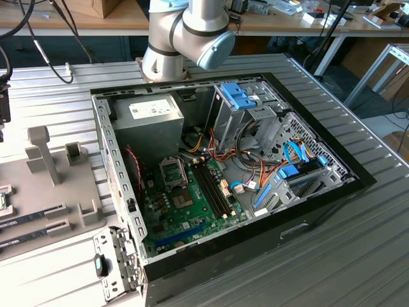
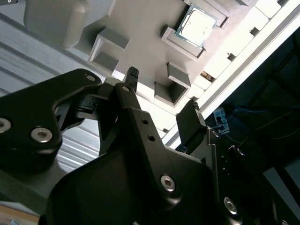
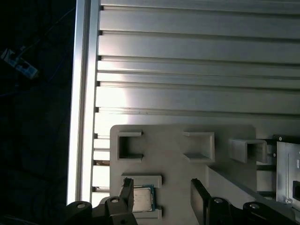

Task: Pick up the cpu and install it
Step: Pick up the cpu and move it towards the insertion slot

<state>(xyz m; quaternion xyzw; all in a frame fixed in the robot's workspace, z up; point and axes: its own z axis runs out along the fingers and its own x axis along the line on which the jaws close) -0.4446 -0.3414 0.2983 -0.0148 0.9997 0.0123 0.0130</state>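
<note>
The cpu (image 3: 142, 199), a small square chip with a silvery top and a thin green rim, lies in a recess of the grey holder plate (image 3: 173, 159). It shows in both wrist views, and in the second wrist view the cpu (image 2: 199, 26) sits some way beyond the fingertips. My gripper (image 3: 162, 197) is open and holds nothing. It hovers above the plate, with one black finger (image 3: 126, 190) at the chip's edge and the other well to the side. The gripper (image 2: 161, 96) has clear air between its pads. In the exterior view the open computer case (image 1: 128, 211) holds the green motherboard with its bare socket (image 1: 172, 171).
The holder plate (image 1: 70, 192) lies on a slatted aluminium table (image 3: 187, 70), close to the table's edge (image 3: 82, 93), and carries raised blocks and long memory sticks (image 1: 38, 214). Inside the case are a power supply (image 1: 147, 115), drive cages (image 1: 243, 109) and loose cables. The arm's base (image 1: 185, 38) stands behind the case.
</note>
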